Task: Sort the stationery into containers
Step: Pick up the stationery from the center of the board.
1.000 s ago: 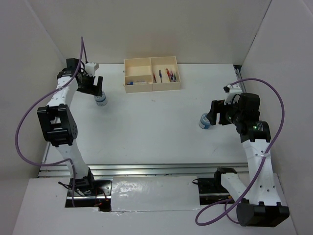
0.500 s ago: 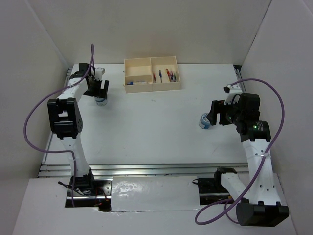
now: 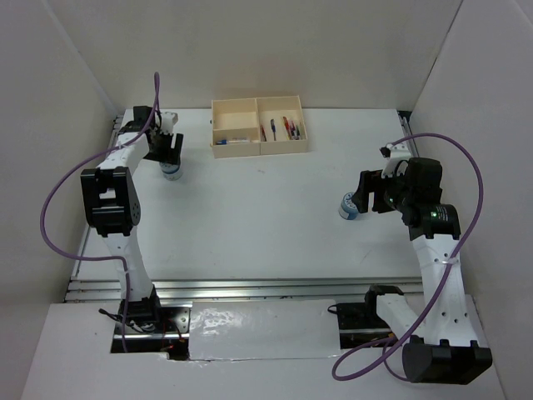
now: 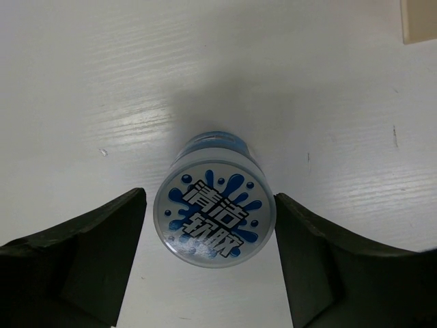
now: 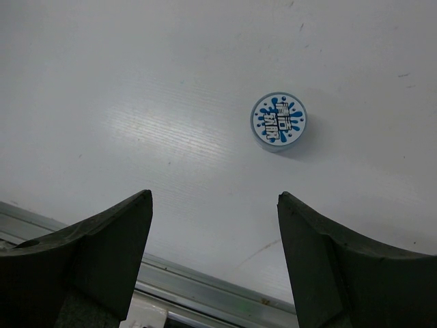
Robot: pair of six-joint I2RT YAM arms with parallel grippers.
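A round blue-and-white cylinder (image 4: 214, 217) stands upright on the white table between the fingers of my left gripper (image 4: 209, 205). The jaws are open around it, with thin gaps at both sides. The top view shows this left gripper (image 3: 169, 157) over the cylinder (image 3: 171, 172) at the far left. A second cylinder (image 5: 278, 121) stands ahead of my open right gripper (image 5: 214, 205), beyond its tips. That cylinder (image 3: 348, 207) sits just left of the right gripper (image 3: 364, 197). The cream box (image 3: 258, 152) holds red and blue pens (image 3: 287, 128) in its large section and a clear tube (image 3: 234, 141) in a small one.
White walls close the table on the left, back and right. A metal rail (image 5: 205, 304) runs along the table's near edge. A corner of the box (image 4: 418, 20) shows at the top right of the left wrist view.
My left arm has come down over the cylinder, with its jaws drawn in a little around it. The right arm has not moved.
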